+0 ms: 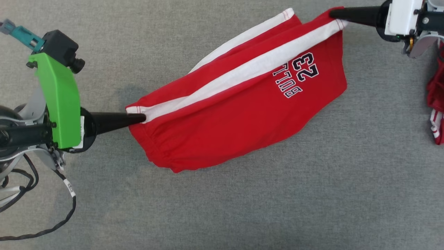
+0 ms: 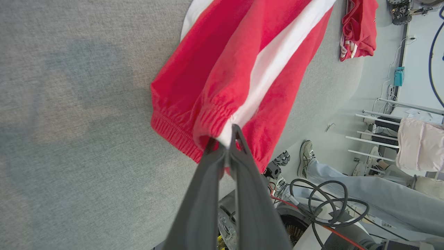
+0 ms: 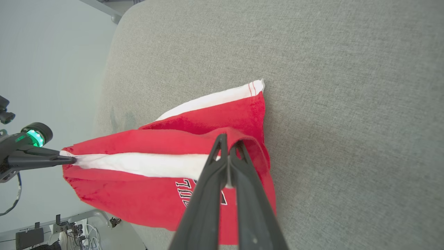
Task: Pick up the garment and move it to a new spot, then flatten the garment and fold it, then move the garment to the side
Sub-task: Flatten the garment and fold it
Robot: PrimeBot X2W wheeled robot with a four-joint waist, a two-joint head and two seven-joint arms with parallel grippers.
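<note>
Grey soft cloth point(image 1: 242, 208) covers the whole table in front of me. Red shorts point(image 1: 236, 128) with a white stripe point(image 1: 242, 74) hang between my two arms, over the middle of the table. My left gripper point(image 1: 142, 118) is pinched tight on the waistband end, on the left. My right gripper point(image 1: 333, 14) is pinched tight on the leg end, far off on the right. The stripe is pulled straight between them and the rest sags down. I cannot tell if the low part touches the table.

I think I am on the moving step, or just about to lay the shorts flat. Next I need to bring both arms down together and keep the pull, so the cloth lands smooth.

Another red garment point(image 1: 436, 104) lies at the right edge, near my right arm, so I must not land on it. A loose black cable point(image 1: 74, 206) hangs by my left arm. A person's shoe point(image 2: 307, 159) is past the table's edge.
</note>
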